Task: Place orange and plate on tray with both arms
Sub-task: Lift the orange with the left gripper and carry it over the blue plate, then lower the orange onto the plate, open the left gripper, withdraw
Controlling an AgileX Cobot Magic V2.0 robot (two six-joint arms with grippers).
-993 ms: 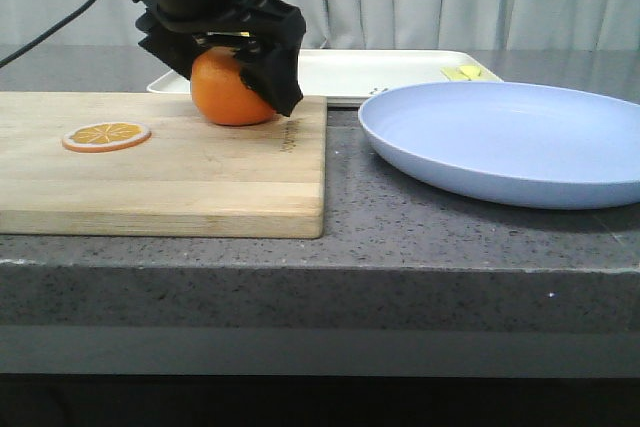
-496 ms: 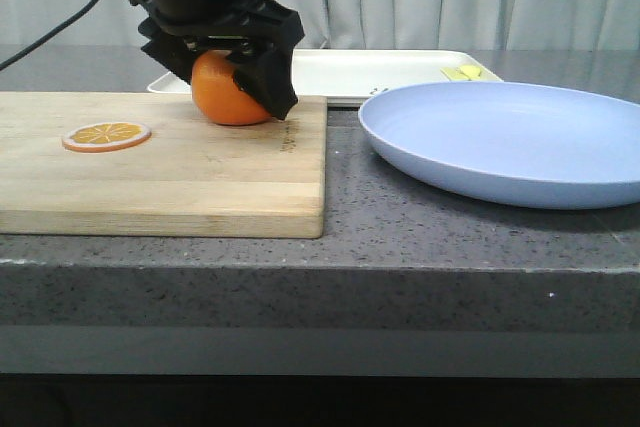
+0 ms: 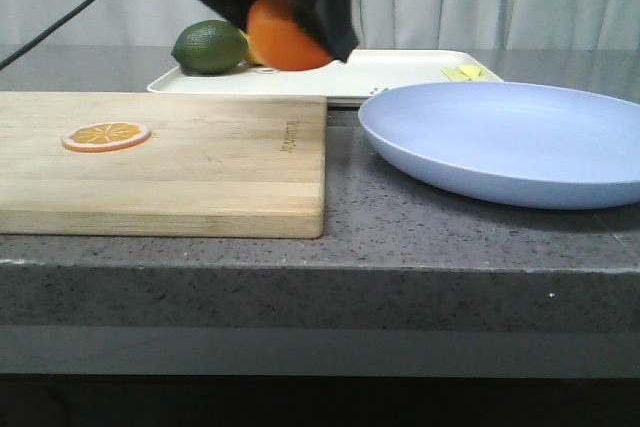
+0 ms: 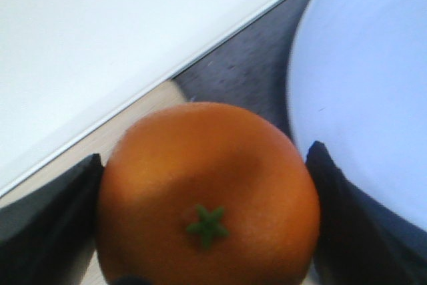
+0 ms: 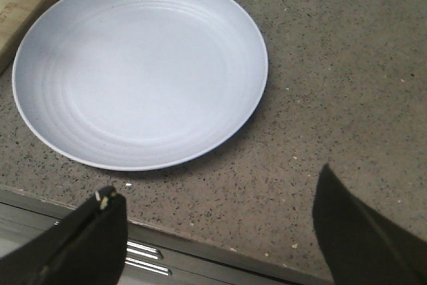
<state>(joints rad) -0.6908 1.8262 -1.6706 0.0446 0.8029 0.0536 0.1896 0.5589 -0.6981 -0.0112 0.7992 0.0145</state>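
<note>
Carrying the orange (image 3: 285,35) clear of the wooden cutting board (image 3: 160,162), the left end effector (image 3: 290,7) grips the fruit between its black fingers (image 4: 47,211), one pressed to each side, stem dimple facing the wrist camera. To do this step well, I would bring the fruit over a bare stretch of the white tray (image 3: 400,72), lower it until it rests there, and only then release, since a round fruit dropped from height is likely to roll. A green avocado (image 3: 210,47) sits at the tray's left end, with a sliver of something yellow just beside it, so the setting-down spot should be kept right of them. The lavender-blue plate (image 5: 140,71) lies on the grey table (image 5: 333,98) in front of the tray, untouched; the right end effector (image 5: 220,231) hovers open short of its near rim. An orange slice (image 3: 106,134) rests on the board, out of the way.
</note>
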